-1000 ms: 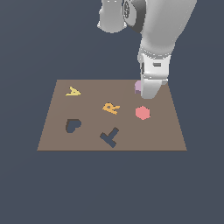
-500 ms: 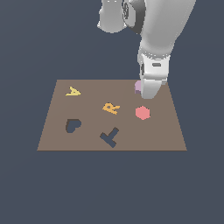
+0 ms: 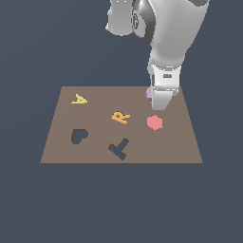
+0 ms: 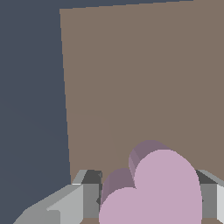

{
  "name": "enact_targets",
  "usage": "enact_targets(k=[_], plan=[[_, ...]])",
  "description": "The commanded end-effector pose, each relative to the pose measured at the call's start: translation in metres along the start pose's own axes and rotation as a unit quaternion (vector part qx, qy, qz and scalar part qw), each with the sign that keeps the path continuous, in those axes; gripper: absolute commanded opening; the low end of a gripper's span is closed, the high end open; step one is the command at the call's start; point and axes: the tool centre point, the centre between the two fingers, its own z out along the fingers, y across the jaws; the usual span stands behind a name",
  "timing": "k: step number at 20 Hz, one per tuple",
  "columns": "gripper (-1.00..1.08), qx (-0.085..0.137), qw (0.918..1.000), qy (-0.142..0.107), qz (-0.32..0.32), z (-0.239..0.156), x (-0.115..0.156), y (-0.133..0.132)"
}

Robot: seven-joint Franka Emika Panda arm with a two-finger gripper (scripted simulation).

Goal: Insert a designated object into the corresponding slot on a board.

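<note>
Gripping the lilac heart block (image 4: 153, 188) by its flat sides, our hand (image 3: 161, 102) clamps something seemingly light and stiff.

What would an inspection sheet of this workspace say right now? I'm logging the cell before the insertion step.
Surface: brown board, flat, on a plain dark ground.
Job's things: lilac heart block between the jaws at the board's far edge, mostly hidden in the exterior view; heart slot empty, toward the exterior view's left.
Clutter: yellow letter, orange R, red hexagon, T-shaped cut-out.
Grippers: gripper low over the board, jaws on either side of the block; contact cannot be judged.
Cables: nothing seen.
Surroundings: nothing seen.
</note>
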Motion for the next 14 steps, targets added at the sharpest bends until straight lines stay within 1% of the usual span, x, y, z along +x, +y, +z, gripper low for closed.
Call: enact_targets(k=[1, 14], plan=[[-1.0, 0.0, 1.0, 0.0, 0.0, 0.0009, 0.0, -0.0001], [-1.0, 0.0, 1.0, 0.0, 0.0, -0.0029, 0.0001, 0.0002]])
